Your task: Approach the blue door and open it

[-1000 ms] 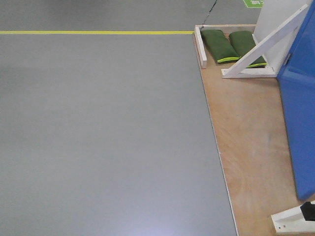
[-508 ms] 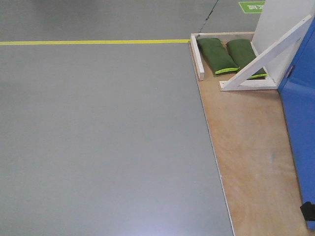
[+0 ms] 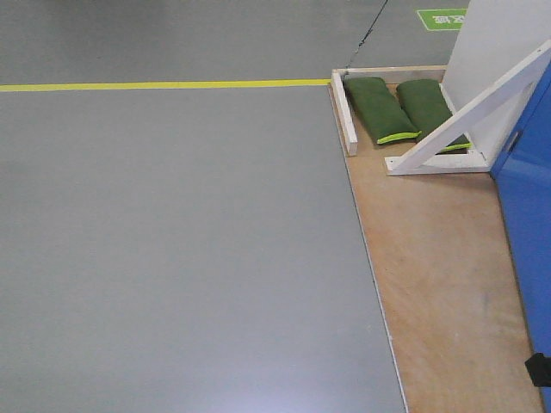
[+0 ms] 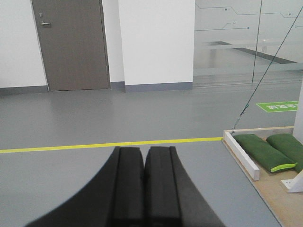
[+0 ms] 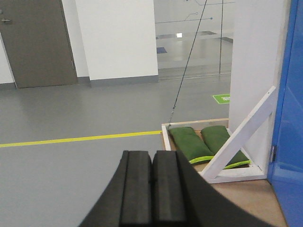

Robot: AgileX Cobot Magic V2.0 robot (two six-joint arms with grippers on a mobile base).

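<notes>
Scene: front view looks down on the grey floor (image 3: 172,258), with a plywood base (image 3: 439,275) at its right.
Door (image 3: 534,258): blue panel at the far right edge of the front view, standing on the base; also a blue strip at the right edge of the right wrist view (image 5: 291,142). Its handle is out of view in every picture.
Brace (image 3: 469,116): white diagonal strut just beside the door, apparently propping the white upright behind it.
Sandbags (image 3: 379,109): two green bags lying side by side in the base's far corner, under the brace; probably ballast, so the stand does not shift when the door is pulled.
Yellow line (image 3: 164,85): floor tape running across to the base's corner.
Left gripper (image 4: 144,156): pads pressed together, nothing between them; held level and pointing forward over the floor, likely stowed for driving.
Right gripper (image 5: 151,158): likewise clenched and empty, aimed towards the sandbags, well apart from the door.
Stage: approach, judged; the door lies off to the right, not ahead.
Next need: probably turn the base right until the handle shows.
Risk: wheels meeting the base's edge.
</notes>
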